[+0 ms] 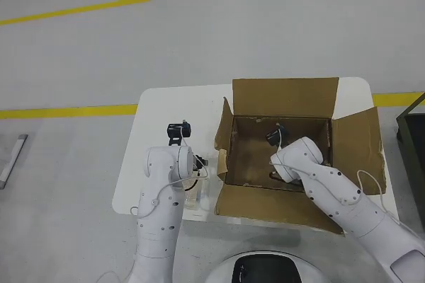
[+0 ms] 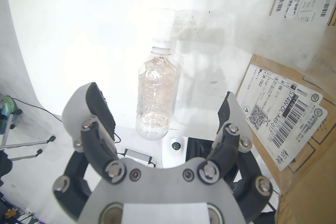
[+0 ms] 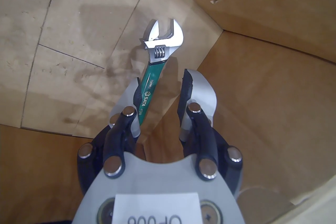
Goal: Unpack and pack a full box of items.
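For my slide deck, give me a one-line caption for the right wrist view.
Open right gripper poised around a green-handled wrench on the floor of the cardboard box.

On my feed I see a white table (image 1: 163,120) standing on a grey floor (image 1: 71,56), with a yellow line (image 1: 57,112) running across the floor on either side of it. A second yellow stripe (image 1: 57,13) slants along the far edge. A pale bar (image 1: 10,161) lies on the floor well left of the table, and a dark green frame (image 1: 419,163) stands near its right side

The right end effector (image 3: 162,81) hides one end of the wrench (image 3: 158,53).
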Robot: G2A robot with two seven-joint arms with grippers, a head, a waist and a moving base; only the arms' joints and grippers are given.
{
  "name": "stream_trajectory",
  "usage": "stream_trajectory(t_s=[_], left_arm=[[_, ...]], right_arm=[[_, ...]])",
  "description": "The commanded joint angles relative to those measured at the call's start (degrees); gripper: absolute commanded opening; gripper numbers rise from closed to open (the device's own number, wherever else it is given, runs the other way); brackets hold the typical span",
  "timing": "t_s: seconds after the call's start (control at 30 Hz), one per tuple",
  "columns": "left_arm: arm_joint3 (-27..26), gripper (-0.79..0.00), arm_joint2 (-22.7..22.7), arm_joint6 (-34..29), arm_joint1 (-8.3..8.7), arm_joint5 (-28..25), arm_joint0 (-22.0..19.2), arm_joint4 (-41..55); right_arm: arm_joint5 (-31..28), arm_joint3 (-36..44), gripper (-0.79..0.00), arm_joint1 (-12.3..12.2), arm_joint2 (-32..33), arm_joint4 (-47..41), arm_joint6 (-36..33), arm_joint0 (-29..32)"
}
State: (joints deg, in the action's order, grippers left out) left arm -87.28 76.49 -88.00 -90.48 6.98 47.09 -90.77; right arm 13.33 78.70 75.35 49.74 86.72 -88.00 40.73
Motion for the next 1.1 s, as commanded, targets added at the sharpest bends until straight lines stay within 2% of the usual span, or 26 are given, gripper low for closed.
stream_trajectory(t_s=[0.0,0.47,0.9,1.07], left_arm=[[0.0,0.0,0.0,0.0,0.0,0.0,0.0,0.0],[0.0,0.0,0.0,0.0,0.0,0.0,0.0,0.0],[0.0,0.0,0.0,0.0,0.0,0.0,0.0,0.0],[0.0,0.0,0.0,0.0,0.0,0.0,0.0,0.0]], right_arm=[[-0.29,-0.47,-0.434,0.24,-0.06,-0.27,0.0,-0.03],[-1.89,-1.92,-0.437,1.62,0.91,-3.62,0.0,0.55],[-0.66,-2.81,-0.446,2.16,1.56,4.52,0.0,1.49],[-1.01,-4.38,-0.508,2.82,1.71,4.54,0.0,1.34]])
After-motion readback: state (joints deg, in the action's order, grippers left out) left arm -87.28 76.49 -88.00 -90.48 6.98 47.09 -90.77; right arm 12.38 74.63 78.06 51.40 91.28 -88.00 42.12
